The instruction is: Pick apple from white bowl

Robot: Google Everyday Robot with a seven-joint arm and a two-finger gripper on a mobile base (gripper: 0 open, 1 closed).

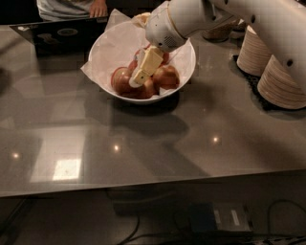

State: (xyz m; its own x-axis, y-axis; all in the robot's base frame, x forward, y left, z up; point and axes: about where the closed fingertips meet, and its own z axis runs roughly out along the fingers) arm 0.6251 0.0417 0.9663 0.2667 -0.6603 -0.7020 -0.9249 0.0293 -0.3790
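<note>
Gripper (pixel 136 79) low among apples (pixel 166 76) in white bowl (pixel 190 60) | grip state — cannot tell | no apple lifted yet — pick unfinished

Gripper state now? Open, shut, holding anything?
Gripper: low inside the white bowl, tip among the apples. Open or shut cannot be told, nor whether it holds an apple.

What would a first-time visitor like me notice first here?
A big white robot arm reaches in from the upper right, its gripper down among red apples in the white bowl at the grey table's far side. Stacks of paper plates stand to the right.
</note>
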